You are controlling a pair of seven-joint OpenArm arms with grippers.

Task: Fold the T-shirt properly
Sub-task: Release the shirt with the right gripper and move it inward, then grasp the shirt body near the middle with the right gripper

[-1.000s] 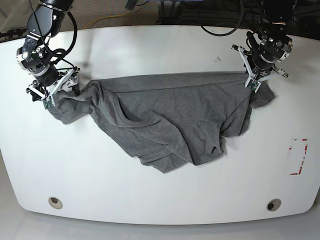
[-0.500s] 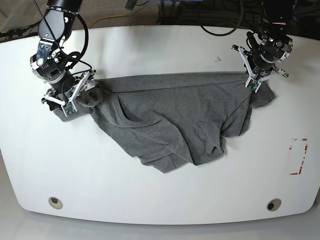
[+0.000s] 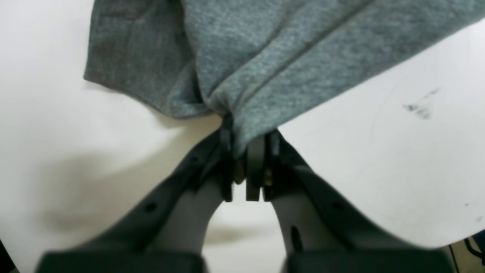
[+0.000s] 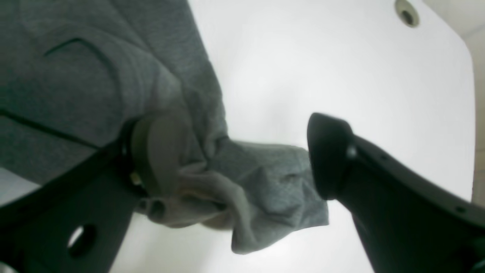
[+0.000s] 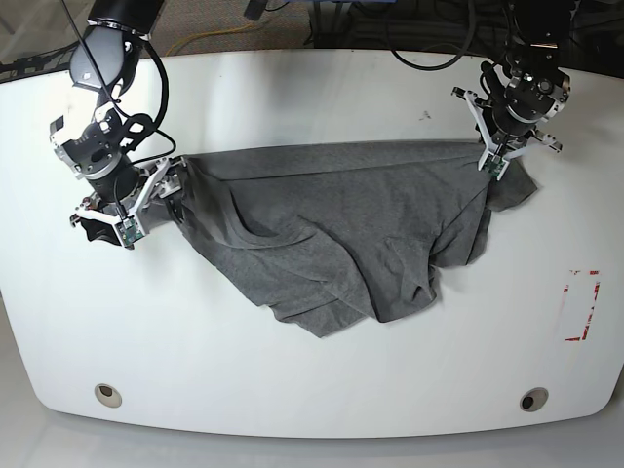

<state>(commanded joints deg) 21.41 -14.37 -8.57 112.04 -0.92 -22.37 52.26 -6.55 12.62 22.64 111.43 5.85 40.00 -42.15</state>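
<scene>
The grey T-shirt [image 5: 331, 224] lies crumpled across the middle of the white table [image 5: 292, 390], with its top edge stretched between the two arms. In the base view my left gripper [image 5: 495, 164] is at the shirt's right end. The left wrist view shows that gripper [image 3: 244, 151] shut on a bunched fold of the T-shirt [image 3: 284, 49]. At the shirt's left end my right gripper [image 5: 146, 205] stands open. In the right wrist view its fingers [image 4: 329, 159] are wide apart around a loose bunch of T-shirt [image 4: 265, 185], and the cloth touches one pad.
A red-marked rectangle [image 5: 583, 304] sits near the table's right edge. Two round holes [image 5: 108, 394] [image 5: 533, 399] lie near the front edge. Small dark marks [image 5: 424, 115] are on the table by the left arm. Cables run behind the table's back edge.
My right gripper has moved right and down along the shirt's left end and now stands open. The sleeve still spreads out to the left. The left arm has not moved.
</scene>
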